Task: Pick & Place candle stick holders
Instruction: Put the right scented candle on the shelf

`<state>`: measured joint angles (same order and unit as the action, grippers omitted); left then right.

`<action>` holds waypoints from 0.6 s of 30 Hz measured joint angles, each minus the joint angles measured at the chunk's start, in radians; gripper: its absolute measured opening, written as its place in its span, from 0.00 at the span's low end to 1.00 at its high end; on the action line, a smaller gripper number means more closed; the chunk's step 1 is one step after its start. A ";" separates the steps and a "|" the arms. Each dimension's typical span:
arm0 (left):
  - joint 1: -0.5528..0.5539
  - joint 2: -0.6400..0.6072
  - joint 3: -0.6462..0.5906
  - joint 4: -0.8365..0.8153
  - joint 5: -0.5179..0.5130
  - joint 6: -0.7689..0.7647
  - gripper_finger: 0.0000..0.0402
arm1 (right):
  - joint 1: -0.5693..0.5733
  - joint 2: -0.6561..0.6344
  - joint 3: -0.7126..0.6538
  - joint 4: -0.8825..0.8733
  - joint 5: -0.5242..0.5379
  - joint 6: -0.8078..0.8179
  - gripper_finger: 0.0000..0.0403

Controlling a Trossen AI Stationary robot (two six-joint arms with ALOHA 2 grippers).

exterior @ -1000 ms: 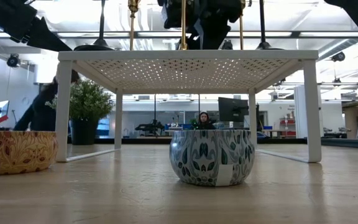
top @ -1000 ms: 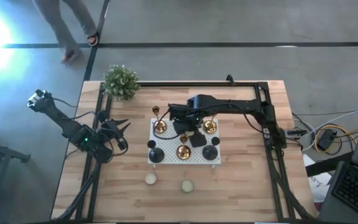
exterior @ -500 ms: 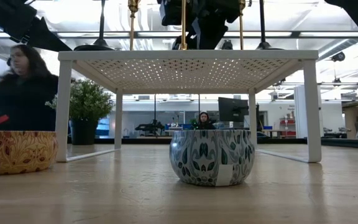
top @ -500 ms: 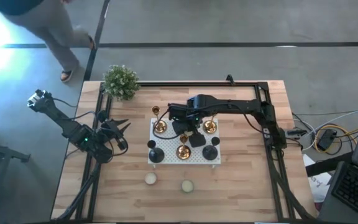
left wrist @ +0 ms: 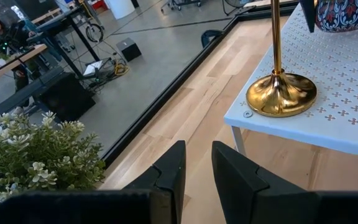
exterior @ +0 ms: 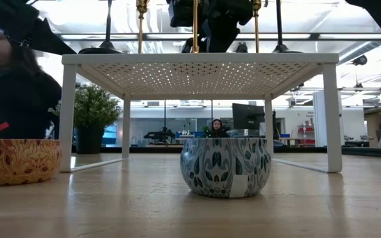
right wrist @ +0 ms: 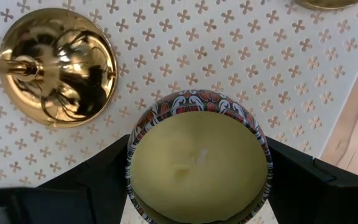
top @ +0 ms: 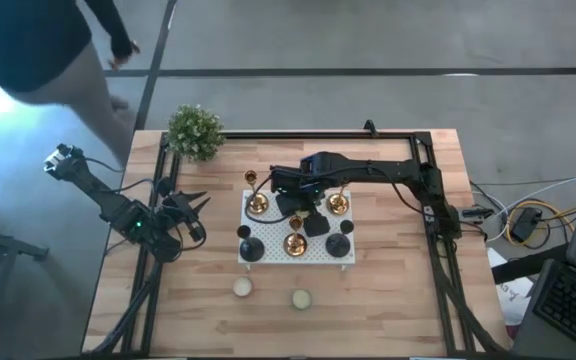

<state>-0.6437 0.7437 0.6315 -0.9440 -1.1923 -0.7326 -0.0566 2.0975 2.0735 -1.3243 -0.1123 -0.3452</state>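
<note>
Wooden counter (top: 388,300) w/ small white perforated stand (top: 268,252) at center. On it: 3 brass candle stick holders (top: 257,203) & tall black ones (top: 250,249). Right hand (top: 295,208) sits over the stand among them. Left hand (top: 194,203) rests off to the side nr potted plant (top: 194,131). 2 candle tins (top: 241,287) on the counter just below the stand.

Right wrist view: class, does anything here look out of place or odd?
Yes: the right gripper is shut on a patterned candle tin above the white shelf, not a holder. The brass holder beside it stands upright. The left gripper waits left of the shelf.
</note>
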 joint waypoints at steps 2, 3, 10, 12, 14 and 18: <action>0.000 0.000 0.000 0.000 0.000 0.000 0.21 | 0.000 0.000 0.000 0.000 0.000 -0.002 0.71; 0.000 0.000 0.000 0.000 0.000 0.000 0.21 | 0.000 0.000 0.000 0.000 0.000 -0.001 0.71; 0.000 0.000 0.000 0.000 0.000 0.000 0.21 | 0.000 0.000 -0.002 0.024 0.000 0.024 0.71; 0.000 0.000 0.000 0.000 -0.001 0.000 0.21 | 0.000 0.000 -0.002 0.024 0.000 0.023 0.71; 0.000 0.000 0.000 0.000 -0.001 0.000 0.21 | 0.000 0.000 -0.002 0.024 0.000 0.023 0.71; 0.000 0.000 0.000 0.000 -0.001 0.000 0.21 | 0.000 0.000 -0.002 0.026 0.001 0.009 0.71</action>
<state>-0.6439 0.7437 0.6315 -0.9440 -1.1934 -0.7322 -0.0566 2.0975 2.0716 -1.2988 -0.1117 -0.3364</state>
